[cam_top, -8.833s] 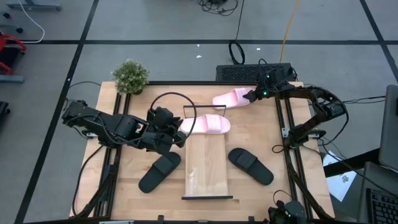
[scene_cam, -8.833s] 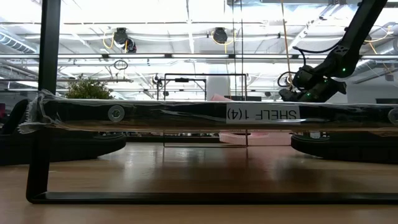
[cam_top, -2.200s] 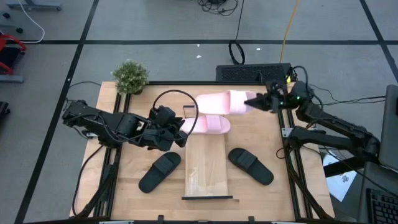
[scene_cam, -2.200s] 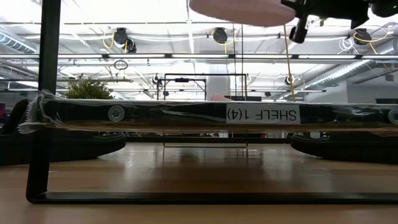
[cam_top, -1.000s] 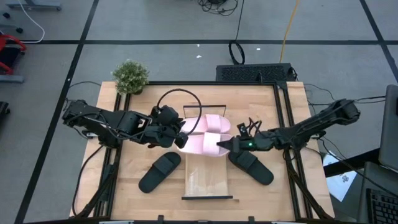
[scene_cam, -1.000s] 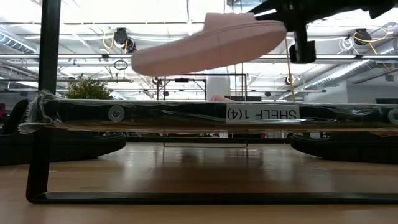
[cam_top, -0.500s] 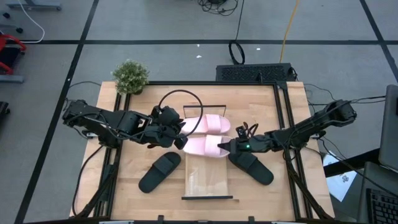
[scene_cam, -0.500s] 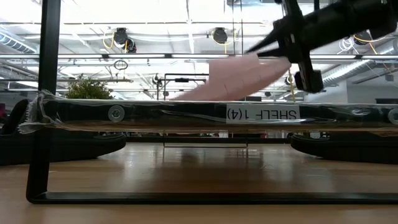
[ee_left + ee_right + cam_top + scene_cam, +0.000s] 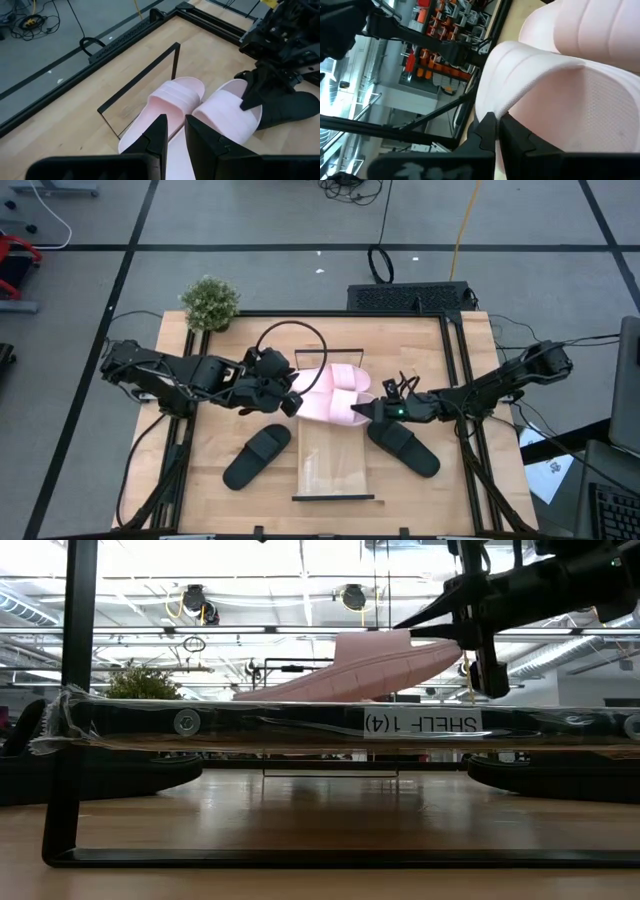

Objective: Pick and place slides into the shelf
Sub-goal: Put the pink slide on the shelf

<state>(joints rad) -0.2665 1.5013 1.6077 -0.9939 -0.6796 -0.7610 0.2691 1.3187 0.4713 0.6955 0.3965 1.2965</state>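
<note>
Tilting pale pink slide (image 9: 370, 668), ribbed strap

Both arms are black, jointed links with exposed black cabling along them. The right arm (image 9: 480, 388) carries a green indicator light near its wrist. Each gripper has two flat, dark, angular fingers (image 9: 159, 134).

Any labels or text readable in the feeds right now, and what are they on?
"SHELF 1(4)", seen upside down, on a white label stuck to the front edge of the long light wooden shelf in the low view.
No other text readable in any view.
</note>
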